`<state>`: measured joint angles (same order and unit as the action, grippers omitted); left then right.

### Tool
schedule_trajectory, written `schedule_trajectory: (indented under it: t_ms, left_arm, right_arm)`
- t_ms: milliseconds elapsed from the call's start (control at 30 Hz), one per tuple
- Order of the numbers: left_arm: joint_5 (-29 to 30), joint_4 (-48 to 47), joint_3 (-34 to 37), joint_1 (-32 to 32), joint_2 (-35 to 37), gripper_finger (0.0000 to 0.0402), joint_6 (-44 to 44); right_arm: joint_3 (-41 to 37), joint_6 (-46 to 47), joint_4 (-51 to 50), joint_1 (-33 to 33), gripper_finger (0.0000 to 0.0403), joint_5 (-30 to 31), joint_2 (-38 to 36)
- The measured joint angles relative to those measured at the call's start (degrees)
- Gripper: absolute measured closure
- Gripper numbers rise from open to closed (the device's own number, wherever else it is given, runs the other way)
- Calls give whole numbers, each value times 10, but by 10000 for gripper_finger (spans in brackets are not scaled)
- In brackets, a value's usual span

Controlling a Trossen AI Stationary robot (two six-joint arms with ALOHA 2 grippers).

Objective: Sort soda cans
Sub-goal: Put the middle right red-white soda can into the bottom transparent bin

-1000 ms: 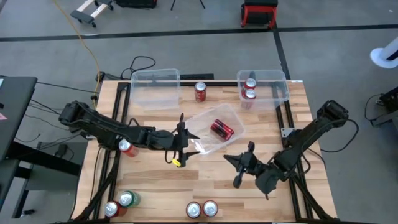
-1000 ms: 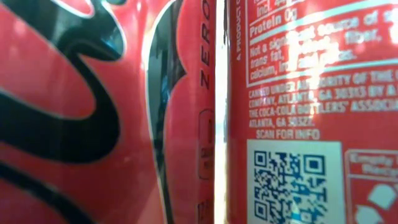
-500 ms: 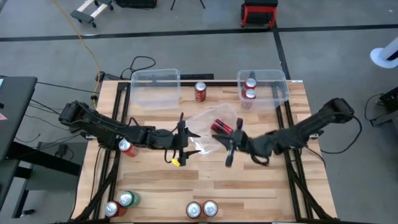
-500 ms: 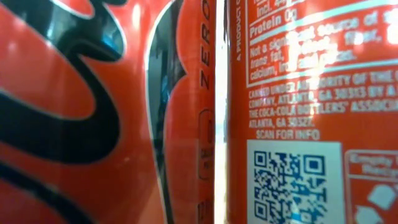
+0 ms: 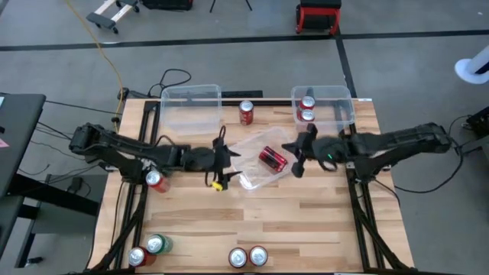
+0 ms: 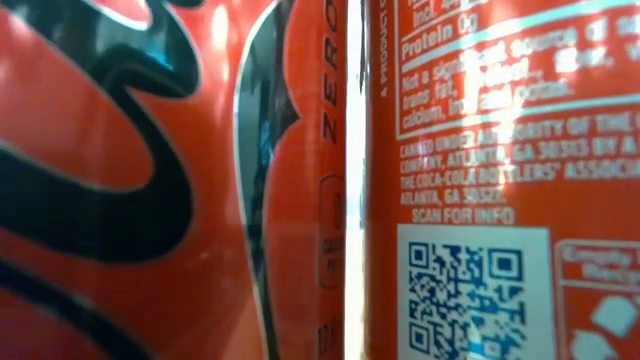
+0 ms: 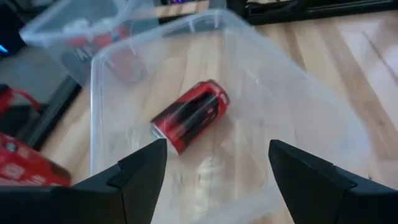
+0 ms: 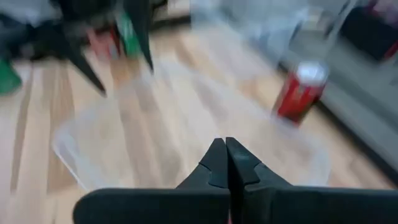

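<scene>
A clear bin [image 5: 246, 174] sits mid-table with one red soda can [image 5: 271, 159] lying on its side in it, also seen in the left wrist view [image 7: 189, 116]. My left gripper [image 5: 221, 159] is open at the bin's left end, its fingers [image 7: 144, 169] spread above that end's rim. My right gripper [image 5: 296, 158] is shut at the bin's right end, its tips [image 8: 225, 149] over the bin. Whether either touches the bin does not show. Another red can [image 5: 246, 111] stands upright on the table between the two far bins.
The far-right bin [image 5: 340, 107] holds two red cans [image 5: 307, 108]; the far-left bin [image 5: 191, 107] stands by it. A red can [image 5: 155, 181] stands under my left arm. A green and a red can [image 5: 149, 250] and two red cans [image 5: 248, 257] stand at the near edge; those two [image 6: 180, 180] fill the low view.
My right gripper has swung from the table's near right toward the far edge and now stands at the middle bin's right end, still shut. My left gripper has shifted a little toward the far edge, still open.
</scene>
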<state>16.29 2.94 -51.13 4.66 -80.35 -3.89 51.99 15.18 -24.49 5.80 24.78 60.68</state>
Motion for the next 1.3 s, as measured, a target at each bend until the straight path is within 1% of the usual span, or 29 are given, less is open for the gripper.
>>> schedule_trajectory:
  t_ms: [67, 100, 233, 267, 367, 433, 533, 600, 800, 933, 1067, 1133, 1200, 1233, 1300]
  left_arm:
    - [-23, -10, 0, -29, -4, 128, 9]
    - [-25, -16, 0, -43, -5, 130, 16]
    - [-25, -23, 0, -91, -3, 142, 38]
    - [-25, -24, 0, -100, -4, 145, 42]
    - [-30, -24, 0, -123, -4, 153, 52]
    - [-52, -23, 0, -135, -8, 157, 54]
    - [-87, -17, 0, -146, -16, 161, 46]
    - [-102, 11, 0, -150, -30, 162, 42]
    - [-121, 38, -1, -156, -50, 162, 37]
    - [-142, 85, -2, -155, -65, 162, 28]
    - [-189, 138, 1, -155, -89, 162, 28]
    - [-192, 143, 1, -155, -91, 162, 33]
    - [-192, 144, 0, -155, -89, 162, 36]
    - [-192, 140, 0, -155, -87, 162, 40]
    - [-191, 126, 1, -155, -79, 162, 49]
  right_arm:
    - [0, -5, -29, -55, 400, -71, 11]
    - [-1, -14, -41, -79, 401, -93, 16]
    - [0, -63, -78, -156, 401, -127, 26]
    - [0, -73, -88, -173, 402, -143, 29]
    - [0, -91, -125, -208, 402, -215, 35]
    - [0, -95, -153, -214, 402, -249, 39]
    - [1, -92, -186, -207, 402, -253, 38]
    - [3, -77, -208, -193, 402, -250, 37]
    - [5, -9, -296, -125, 403, -250, 22]
    - [19, 42, -393, -76, 403, -258, -9]
    - [55, 66, -490, -32, 403, -269, -46]
    - [87, 72, -491, -14, 403, -268, -65]
    - [105, 58, -494, -8, 403, -264, -84]
    - [108, 42, -478, -9, 403, -258, -87]
    - [114, 12, -412, -21, 403, -253, -94]
